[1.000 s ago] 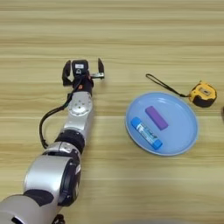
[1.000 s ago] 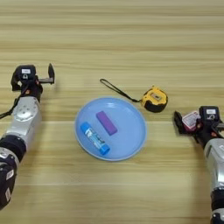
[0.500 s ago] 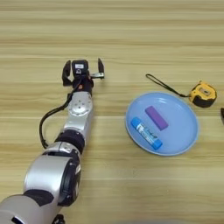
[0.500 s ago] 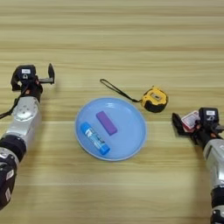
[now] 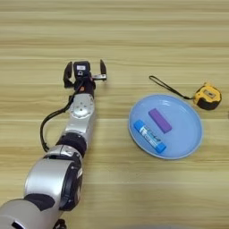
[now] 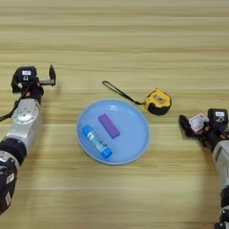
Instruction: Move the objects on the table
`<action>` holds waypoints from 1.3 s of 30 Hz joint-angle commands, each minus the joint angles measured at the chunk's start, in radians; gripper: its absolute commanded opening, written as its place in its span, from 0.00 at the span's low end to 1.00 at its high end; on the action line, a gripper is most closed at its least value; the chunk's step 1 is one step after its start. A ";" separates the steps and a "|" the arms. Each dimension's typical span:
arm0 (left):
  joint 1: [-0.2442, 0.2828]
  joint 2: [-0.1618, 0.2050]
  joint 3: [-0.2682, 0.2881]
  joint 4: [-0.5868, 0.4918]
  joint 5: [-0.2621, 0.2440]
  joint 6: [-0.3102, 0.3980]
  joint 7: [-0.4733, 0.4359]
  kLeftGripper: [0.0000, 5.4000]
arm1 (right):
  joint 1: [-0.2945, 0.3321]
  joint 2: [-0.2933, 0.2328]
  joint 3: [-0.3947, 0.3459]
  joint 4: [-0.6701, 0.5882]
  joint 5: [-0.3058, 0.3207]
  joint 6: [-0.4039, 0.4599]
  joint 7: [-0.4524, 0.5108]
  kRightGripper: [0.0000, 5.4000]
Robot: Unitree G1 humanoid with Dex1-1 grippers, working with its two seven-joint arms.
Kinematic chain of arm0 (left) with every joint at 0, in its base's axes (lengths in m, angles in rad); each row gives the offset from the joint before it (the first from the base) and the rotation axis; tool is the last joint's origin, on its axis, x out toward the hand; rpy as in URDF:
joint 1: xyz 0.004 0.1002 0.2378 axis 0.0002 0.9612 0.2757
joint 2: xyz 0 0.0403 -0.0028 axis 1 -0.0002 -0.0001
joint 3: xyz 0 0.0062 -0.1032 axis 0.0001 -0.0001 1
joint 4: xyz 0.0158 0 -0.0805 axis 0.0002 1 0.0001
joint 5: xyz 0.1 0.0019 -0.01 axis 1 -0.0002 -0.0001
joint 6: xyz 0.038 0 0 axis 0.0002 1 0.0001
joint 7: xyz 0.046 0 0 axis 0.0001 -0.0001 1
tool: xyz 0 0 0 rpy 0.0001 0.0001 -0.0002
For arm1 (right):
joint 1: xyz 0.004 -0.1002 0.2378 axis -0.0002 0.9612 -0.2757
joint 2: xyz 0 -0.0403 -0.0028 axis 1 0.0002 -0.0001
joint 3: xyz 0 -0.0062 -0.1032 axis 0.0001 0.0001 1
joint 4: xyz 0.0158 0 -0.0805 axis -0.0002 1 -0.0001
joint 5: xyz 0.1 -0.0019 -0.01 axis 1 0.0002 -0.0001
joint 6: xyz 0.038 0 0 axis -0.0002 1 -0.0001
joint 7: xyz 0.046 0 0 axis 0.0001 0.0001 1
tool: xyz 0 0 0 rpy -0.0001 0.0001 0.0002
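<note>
Purple block [image 6: 109, 125] and blue-capped tube [image 6: 96, 141] in blue plate [image 6: 134, 147] on table [image 6: 134, 44]; tape measure [image 6: 157, 101] just beside rim

Block lying diagonal, far-left to near-right; strap [image 6: 120, 91] trailing far-left. Left gripper [image 5: 85, 71] spread and holding nothing, well left; right gripper [image 6: 197, 125] right of plate, fingers unreadable

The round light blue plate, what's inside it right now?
On the round light blue plate lie a flat purple rectangular block and a blue-capped white tube, side by side and apart. Whatever is beneath them or under the plate is covered.
</note>
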 commanded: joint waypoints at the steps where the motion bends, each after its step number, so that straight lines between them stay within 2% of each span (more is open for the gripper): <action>1: 0.000 0.004 -0.003 0.003 0.013 0.006 0.005 1.00 | 0.037 0.016 0.013 0.047 0.003 0.082 0.008 0.99; 8: 0.000 0.004 -0.003 0.003 0.013 0.006 0.005 1.00 | 0.052 0.010 0.032 0.032 -0.011 0.102 0.012 0.99; 14: -0.002 0.003 -0.003 0.004 0.013 0.006 0.006 1.00 | 0.064 0.000 0.043 0.022 -0.015 0.119 0.016 0.87; 19: -0.003 0.003 -0.003 0.005 0.013 0.007 0.006 1.00 | 0.074 -0.003 0.048 0.011 -0.017 0.121 0.019 0.81; 35: -0.004 0.002 -0.003 0.009 0.013 0.007 0.007 1.00 | 0.096 0.011 0.049 -0.063 0.000 0.142 0.026 0.80; 37: -0.004 0.002 -0.003 0.009 0.013 0.007 0.007 1.00 | 0.103 0.013 0.048 -0.089 0.005 0.148 0.022 0.80; 39: -0.004 0.003 -0.003 0.008 0.013 0.007 0.007 1.00 | 0.129 0.021 0.045 -0.172 0.023 0.165 0.020 0.80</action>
